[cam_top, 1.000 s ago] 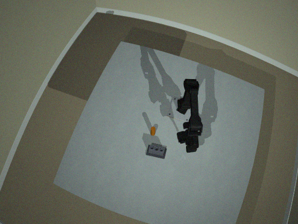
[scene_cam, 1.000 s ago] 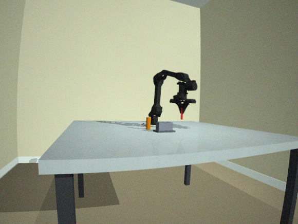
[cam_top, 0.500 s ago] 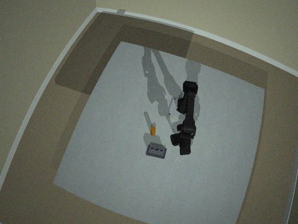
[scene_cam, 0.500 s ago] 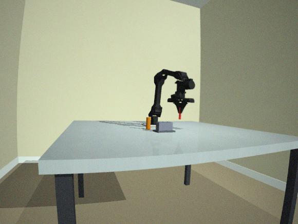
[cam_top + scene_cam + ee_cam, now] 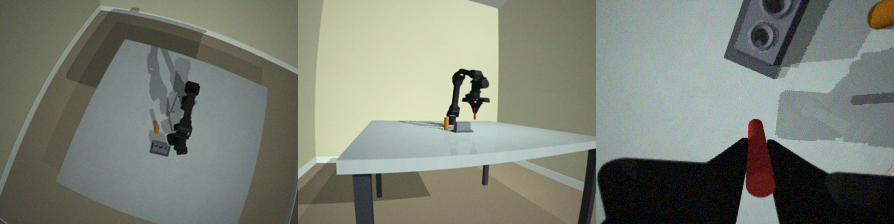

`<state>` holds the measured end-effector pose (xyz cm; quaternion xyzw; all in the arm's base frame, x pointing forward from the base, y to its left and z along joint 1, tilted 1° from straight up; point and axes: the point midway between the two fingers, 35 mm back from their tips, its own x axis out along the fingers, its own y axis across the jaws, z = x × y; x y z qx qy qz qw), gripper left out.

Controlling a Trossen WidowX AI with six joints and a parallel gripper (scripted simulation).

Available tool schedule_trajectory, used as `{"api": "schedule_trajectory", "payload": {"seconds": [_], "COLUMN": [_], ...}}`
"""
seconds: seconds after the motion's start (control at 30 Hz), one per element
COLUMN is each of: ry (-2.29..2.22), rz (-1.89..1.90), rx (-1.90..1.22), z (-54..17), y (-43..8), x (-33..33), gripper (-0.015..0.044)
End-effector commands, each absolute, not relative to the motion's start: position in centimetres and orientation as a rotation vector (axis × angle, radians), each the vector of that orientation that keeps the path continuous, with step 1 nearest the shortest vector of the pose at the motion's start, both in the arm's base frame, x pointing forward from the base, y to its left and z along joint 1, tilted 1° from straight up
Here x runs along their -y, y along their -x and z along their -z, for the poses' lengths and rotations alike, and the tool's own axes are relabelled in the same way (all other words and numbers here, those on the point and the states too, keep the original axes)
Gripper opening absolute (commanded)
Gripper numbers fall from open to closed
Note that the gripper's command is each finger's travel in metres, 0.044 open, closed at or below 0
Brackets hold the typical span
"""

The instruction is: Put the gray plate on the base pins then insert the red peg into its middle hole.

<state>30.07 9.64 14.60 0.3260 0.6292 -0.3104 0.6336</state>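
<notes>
Your hand (image 5: pixel 475 112) (image 5: pixel 757 144), nearly closed, grips the red peg (image 5: pixel 475 114) (image 5: pixel 759 162) above the surface (image 5: pixel 115 159) (image 5: pixel 413 147) (image 5: pixel 661 100), beside the gray plate (image 5: pixel 160 147) (image 5: pixel 462 127) (image 5: pixel 742 49), not yet seated. Insertion is still to come; carry the peg over the middle hole (image 5: pixel 160 146) (image 5: pixel 774 5), align, lower, then release.

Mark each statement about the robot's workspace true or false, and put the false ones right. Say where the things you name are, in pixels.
1. The fingers (image 5: pixel 475 112) hold the red peg (image 5: pixel 475 116) (image 5: pixel 760 165). True.
2. The orange cylinder (image 5: pixel 156 128) (image 5: pixel 446 123) (image 5: pixel 883 15) lies on its side. False: it stands upright.
3. The gray plate (image 5: pixel 160 147) (image 5: pixel 462 127) (image 5: pixel 750 52) has three holes in a row. True.
4. The red peg is in the middle hole. False: it hangs in the air, beside the plate.
5. The orange cylinder stands on the gray plate. False: it stands on the table (image 5: pixel 108 154) (image 5: pixel 426 151).
</notes>
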Motion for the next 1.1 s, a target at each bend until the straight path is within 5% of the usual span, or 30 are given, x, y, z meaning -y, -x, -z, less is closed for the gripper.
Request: {"api": "schedule_trajectory", "payload": {"seconds": [0.0, 1.07], "ry": [-0.745, -0.744], "rz": [0.704, 0.706], "rx": [-1.435, -1.426], "z": [-14.8, -14.8], "y": [-30.9, -35.8], "x": [-8.8, -0.3], "gripper": [0.0, 0.0]}}
